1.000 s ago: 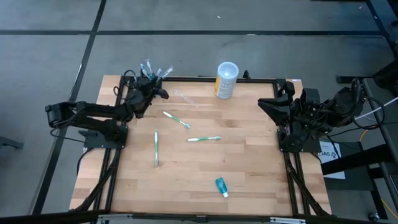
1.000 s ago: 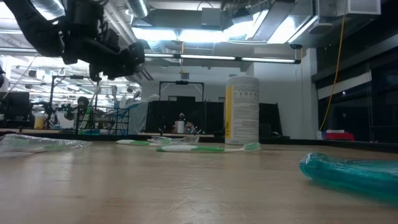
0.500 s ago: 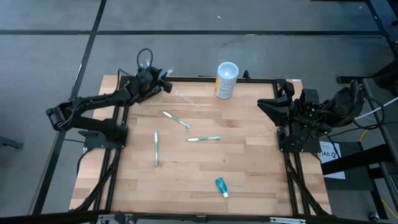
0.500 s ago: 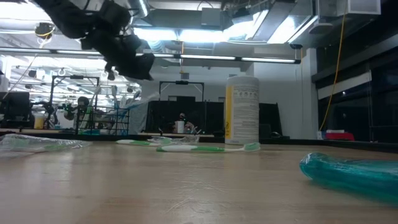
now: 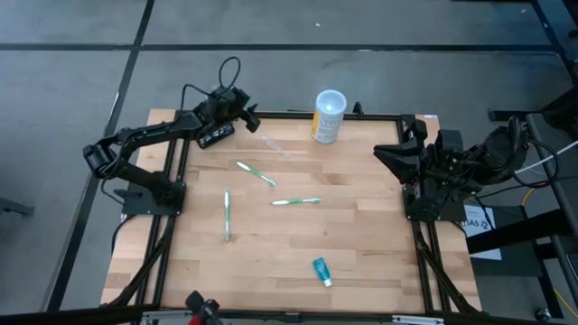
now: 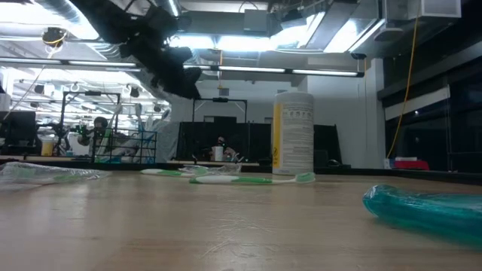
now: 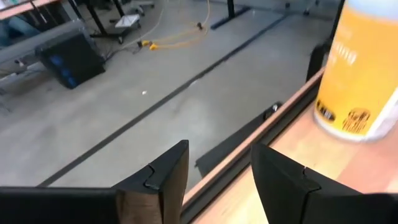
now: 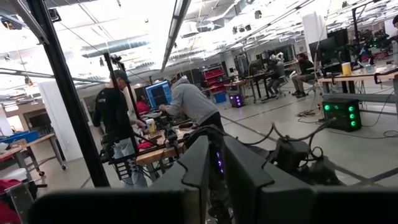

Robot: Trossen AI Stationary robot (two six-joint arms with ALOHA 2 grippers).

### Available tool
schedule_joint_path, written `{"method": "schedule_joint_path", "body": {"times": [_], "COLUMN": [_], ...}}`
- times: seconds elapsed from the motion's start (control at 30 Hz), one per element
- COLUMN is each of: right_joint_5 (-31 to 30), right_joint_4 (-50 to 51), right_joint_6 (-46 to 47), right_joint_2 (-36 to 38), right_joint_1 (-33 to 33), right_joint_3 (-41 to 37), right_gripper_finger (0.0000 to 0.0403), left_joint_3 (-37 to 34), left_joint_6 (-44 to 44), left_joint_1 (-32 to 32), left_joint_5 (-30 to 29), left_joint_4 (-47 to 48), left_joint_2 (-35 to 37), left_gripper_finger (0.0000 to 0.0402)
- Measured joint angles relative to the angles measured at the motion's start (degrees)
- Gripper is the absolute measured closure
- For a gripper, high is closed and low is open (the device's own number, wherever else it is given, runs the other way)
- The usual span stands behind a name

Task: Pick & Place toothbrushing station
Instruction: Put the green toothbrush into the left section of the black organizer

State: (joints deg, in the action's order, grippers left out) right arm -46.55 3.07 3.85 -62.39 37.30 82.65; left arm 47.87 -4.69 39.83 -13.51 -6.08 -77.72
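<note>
The left claw hangs open and empty near the cup; toothbrushes and toothpaste lie on the table, placement looks unfinished.

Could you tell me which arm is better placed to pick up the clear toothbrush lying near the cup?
Left. The left gripper hovers open at the table's far edge, right beside the clear toothbrush. The right gripper sits folded at the right edge, beyond the cup and farther away.

The right gripper pointed into the room, its fingers nearly closed. Two people stood beyond at a workbench.
</note>
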Motion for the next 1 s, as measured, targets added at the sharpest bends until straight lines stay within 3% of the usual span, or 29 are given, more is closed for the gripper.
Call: {"method": "schedule_joint_path", "body": {"times": [0.2, 0.4, 0.6, 0.7, 0.87, 1.0], "right_joint_5": [-2.73, -3.85, -3.75, -3.73, -3.62, -5.36], "right_joint_4": [0.15, 0.14, -0.05, -0.28, -0.24, 1.43], "right_joint_6": [-1.47, -3.88, -6.59, -8.67, -11.68, -11.82], "right_joint_2": [0.00, 0.00, 0.30, 0.78, 1.28, 1.57], "right_joint_1": [1.36, 1.55, 1.55, 1.55, 1.55, 1.55], "right_joint_3": [0.00, 0.00, 0.00, 0.00, 0.00, 0.00], "right_gripper_finger": [0.0353, 0.0353, 0.0353, 0.0353, 0.0353, 0.0353], "left_joint_3": [1.61, 1.61, 1.65, 1.65, 1.64, 1.63], "left_joint_6": [2.35, 6.96, 4.83, 8.83, 11.63, 11.59], "left_joint_1": [-1.81, -4.54, -9.80, -13.08, -20.89, -27.14], "left_joint_5": [-1.65, -1.82, -1.41, -0.54, 7.12, 5.92], "left_joint_4": [-0.17, 1.06, 16.02, 25.00, 31.80, 37.89], "left_joint_2": [3.60, 12.16, 20.08, 22.39, 22.66, 21.05], "left_gripper_finger": [0.0237, 0.0239, 0.0248, 0.0252, 0.0260, 0.0265]}}
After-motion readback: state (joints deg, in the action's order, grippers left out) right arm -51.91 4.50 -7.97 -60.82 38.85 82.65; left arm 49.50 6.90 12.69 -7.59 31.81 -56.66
